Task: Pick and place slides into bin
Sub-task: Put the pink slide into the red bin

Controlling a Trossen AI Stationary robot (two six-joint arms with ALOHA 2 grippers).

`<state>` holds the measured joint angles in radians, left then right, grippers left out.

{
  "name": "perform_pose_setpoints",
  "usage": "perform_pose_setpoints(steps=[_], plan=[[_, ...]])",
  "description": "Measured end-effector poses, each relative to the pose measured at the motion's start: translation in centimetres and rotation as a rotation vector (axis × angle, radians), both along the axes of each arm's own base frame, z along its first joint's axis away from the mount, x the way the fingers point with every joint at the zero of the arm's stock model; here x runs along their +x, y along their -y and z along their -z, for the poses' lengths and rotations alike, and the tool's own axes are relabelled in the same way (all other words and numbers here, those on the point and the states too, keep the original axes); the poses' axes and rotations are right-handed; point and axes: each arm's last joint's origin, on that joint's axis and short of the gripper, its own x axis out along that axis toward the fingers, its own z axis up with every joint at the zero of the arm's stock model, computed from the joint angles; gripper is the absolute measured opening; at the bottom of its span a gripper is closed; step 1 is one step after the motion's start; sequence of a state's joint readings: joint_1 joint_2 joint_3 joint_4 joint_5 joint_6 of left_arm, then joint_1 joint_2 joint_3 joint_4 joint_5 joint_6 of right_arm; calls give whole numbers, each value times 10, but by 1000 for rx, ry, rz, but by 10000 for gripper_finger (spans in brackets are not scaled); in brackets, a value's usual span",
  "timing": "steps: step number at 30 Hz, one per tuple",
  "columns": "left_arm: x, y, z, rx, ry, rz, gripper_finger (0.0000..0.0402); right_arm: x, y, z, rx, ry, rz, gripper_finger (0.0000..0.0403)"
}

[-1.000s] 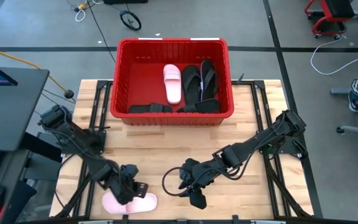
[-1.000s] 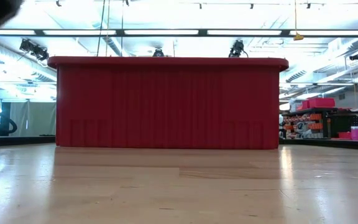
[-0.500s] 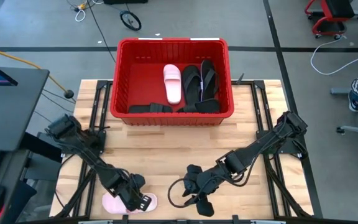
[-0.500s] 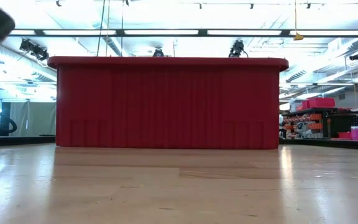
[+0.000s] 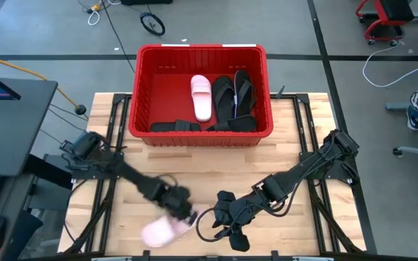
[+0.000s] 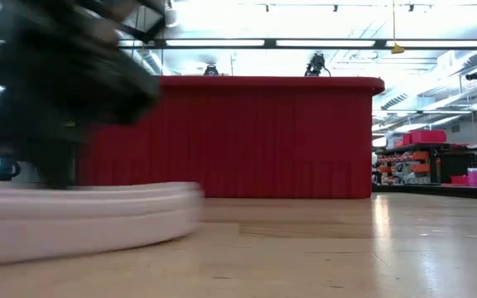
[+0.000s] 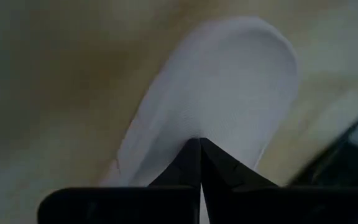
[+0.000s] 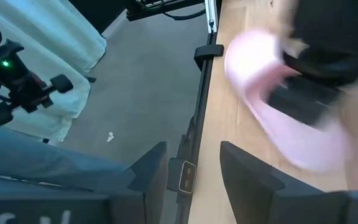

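Note:
A pale pink slide (image 5: 162,232) lies near the table's near edge, left of the middle. It also shows in the low view (image 6: 81,219) and in the right wrist view (image 8: 272,134). My left gripper (image 5: 183,213) is shut on the end of the slide that points toward the table's right. My right gripper (image 5: 229,230) is open and empty just right of the slide, at the near edge. The red bin (image 5: 141,94) stands at the far middle. It holds another pink slide (image 5: 201,96) and several black ones (image 5: 234,98). My left gripper is shut on the pink slide's right-hand end (image 7: 229,130), coming from above and slanting from the table's left. Its shut fingers (image 7: 185,168) hide the place of contact. The slide stretches away beyond the fingertips. Whether it is clear of the table, I cannot tell.
Bare wood lies between the bin's near wall (image 6: 288,136) and both grippers. The table's near edge with its metal frame (image 8: 201,112) runs close under my right gripper. My two grippers stand close together.
My left gripper has swept from the near left corner toward the table's right and a little toward the far edge, fast enough to blur. The pink slide has gone along with it to the right and has turned a little. My right gripper has dropped slightly toward the near edge.

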<state>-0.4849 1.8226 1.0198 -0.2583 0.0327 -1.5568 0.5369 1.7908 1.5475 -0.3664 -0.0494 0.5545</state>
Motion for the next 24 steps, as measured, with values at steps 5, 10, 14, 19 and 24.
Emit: perform_pose_setpoints(steps=[5,10,14,19,24], plan=[[22,-40,-1,64,85,-18,9,0,0,0,0,0,2,153],[33,-72,-4,95,122,-33,4,0,1,0,-26,16,45,153],[37,-82,-19,98,188,-17,8,-1,2,3,-61,-6,42,153],[42,-87,-50,102,288,10,4,-8,9,18,-182,-133,152,153],[50,-83,-82,86,386,31,13,-9,14,43,-319,-87,203,153]])
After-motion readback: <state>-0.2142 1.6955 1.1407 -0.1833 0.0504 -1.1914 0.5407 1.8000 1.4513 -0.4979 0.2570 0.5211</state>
